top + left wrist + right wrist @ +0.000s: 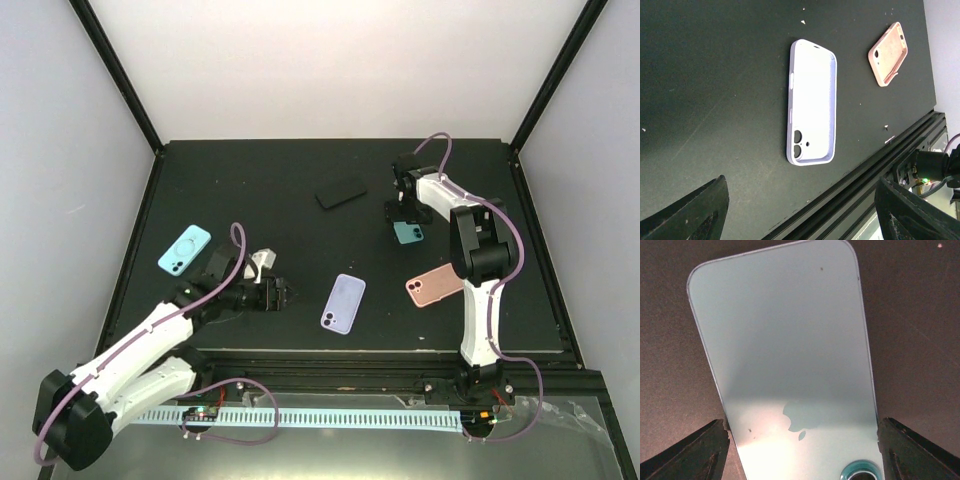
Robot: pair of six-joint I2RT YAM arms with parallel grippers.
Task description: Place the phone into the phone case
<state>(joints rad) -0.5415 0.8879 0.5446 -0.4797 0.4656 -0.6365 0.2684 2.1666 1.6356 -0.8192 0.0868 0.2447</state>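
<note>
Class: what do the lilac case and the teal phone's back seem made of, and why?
The lilac case looks like matte silicone or soft plastic: no glare. The teal phone probably has a glass back: glossy, mirroring a bright patch.

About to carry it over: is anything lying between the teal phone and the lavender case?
Nothing visible. Bare table lies between the teal phone and the lavender case; the pink case sits off to the side.

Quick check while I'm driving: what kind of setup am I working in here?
Probably a lab robot workcell, not a home: a black tabletop boxed in by plain white panels on black frame posts, with a slotted cable duct along the near edge.
</note>
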